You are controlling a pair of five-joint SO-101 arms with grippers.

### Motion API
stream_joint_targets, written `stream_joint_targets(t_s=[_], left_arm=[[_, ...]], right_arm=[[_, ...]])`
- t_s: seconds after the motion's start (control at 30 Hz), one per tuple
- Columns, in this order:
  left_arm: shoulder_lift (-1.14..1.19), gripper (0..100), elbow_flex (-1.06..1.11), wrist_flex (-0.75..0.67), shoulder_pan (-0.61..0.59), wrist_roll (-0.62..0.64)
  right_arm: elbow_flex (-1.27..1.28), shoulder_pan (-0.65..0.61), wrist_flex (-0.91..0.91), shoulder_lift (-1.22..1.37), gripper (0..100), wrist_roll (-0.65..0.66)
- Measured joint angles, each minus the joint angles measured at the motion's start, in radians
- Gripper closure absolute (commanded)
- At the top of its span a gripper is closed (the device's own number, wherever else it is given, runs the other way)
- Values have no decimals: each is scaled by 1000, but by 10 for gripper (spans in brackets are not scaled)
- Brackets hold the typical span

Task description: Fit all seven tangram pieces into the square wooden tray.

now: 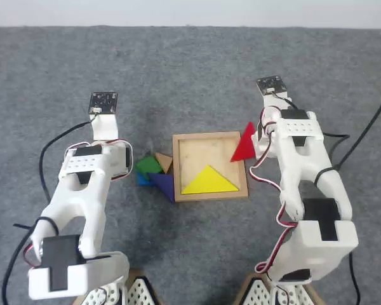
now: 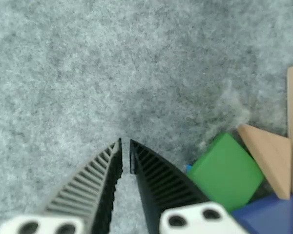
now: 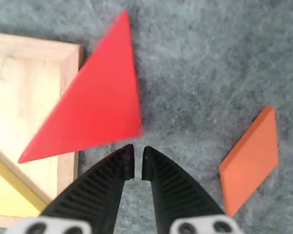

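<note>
1. While the square wooden tray (image 1: pixel 209 136) sits on the grey worktop (image 1: pixel 190 70) between the two arms, a yellow triangle (image 1: pixel 208 181) lies flat inside it, its long side along the rim nearest the arm bases.
2. A red triangle (image 3: pixel 95 107) lies across the tray's right rim, partly over the tray floor and partly over the worktop.
3. Just left of the tray, a green square (image 2: pixel 227 170), a tan triangle (image 2: pixel 268 156), a blue piece (image 1: pixel 141 180) and a purple triangle (image 1: pixel 164 184) crowd together, touching or overlapping.
4. An orange parallelogram (image 3: pixel 249 161) lies on the worktop, on the far side of the red triangle from the tray and apart from it.
5. The left end effector (image 2: pixel 125 151) hangs over bare worktop near the green square, clenched to a thin slit with nothing in it.
6. The right end effector (image 3: pixel 137 158) hovers just beside the red triangle's edge, likewise clenched and holding nothing.
</note>
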Motion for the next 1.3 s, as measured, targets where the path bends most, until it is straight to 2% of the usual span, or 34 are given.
stream_joint_targets(t_s=[0.23, 0.4, 0.53, 0.73, 1.17, 1.3], left_arm=[[0, 972, 0, 0, 0, 0], [0, 972, 0, 0, 0, 0], [0, 972, 0, 0, 0, 0], [0, 972, 0, 0, 0, 0], [0, 972, 0, 0, 0, 0], [0, 972, 0, 0, 0, 0]], right_arm=[[-6, -18, 0, 0, 774, -15], [-115, -114, -6, 3, 768, -158], [-224, -126, -20, 86, 768, -227], [-281, -170, 15, 249, 768, -210], [-281, -318, 104, 249, 768, -201], [-232, -377, 101, 180, 768, -201]])
